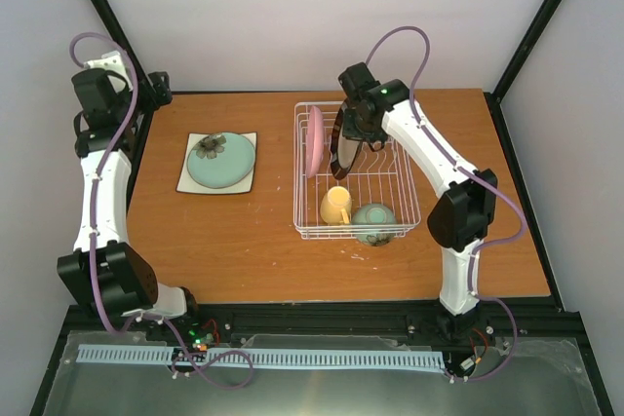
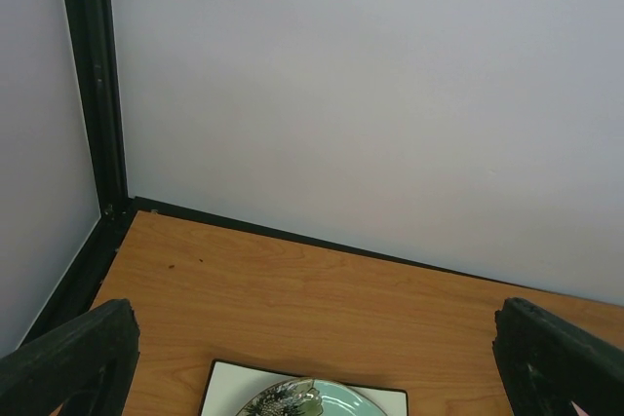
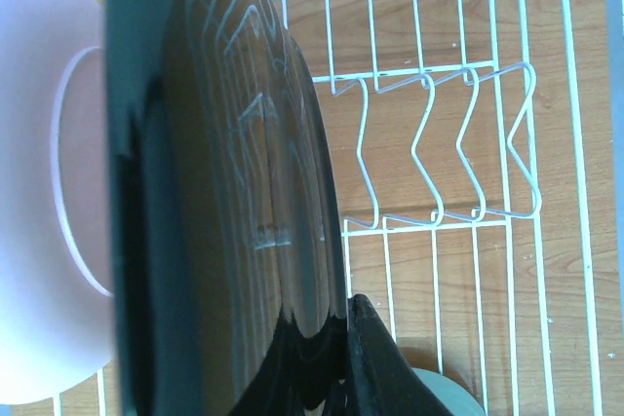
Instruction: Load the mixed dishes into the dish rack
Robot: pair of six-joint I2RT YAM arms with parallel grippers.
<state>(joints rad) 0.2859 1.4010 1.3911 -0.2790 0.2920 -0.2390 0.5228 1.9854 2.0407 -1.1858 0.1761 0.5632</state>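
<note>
Yellow mug (image 1: 335,206) and pale green bowl (image 1: 373,220) are seen at the near end of the dish rack (image 1: 390,168), right of the bench's centre; behind them the dark brown plate (image 3: 224,192) is pinched on edge at its rim by the right gripper (image 1: 355,136), beside the upright pink plate (image 1: 314,141). Glossy and rigid, it is judged slippery and breakable, so a firm rim hold is advised. By the far left corner the left gripper (image 2: 312,358) is spread empty.
</note>
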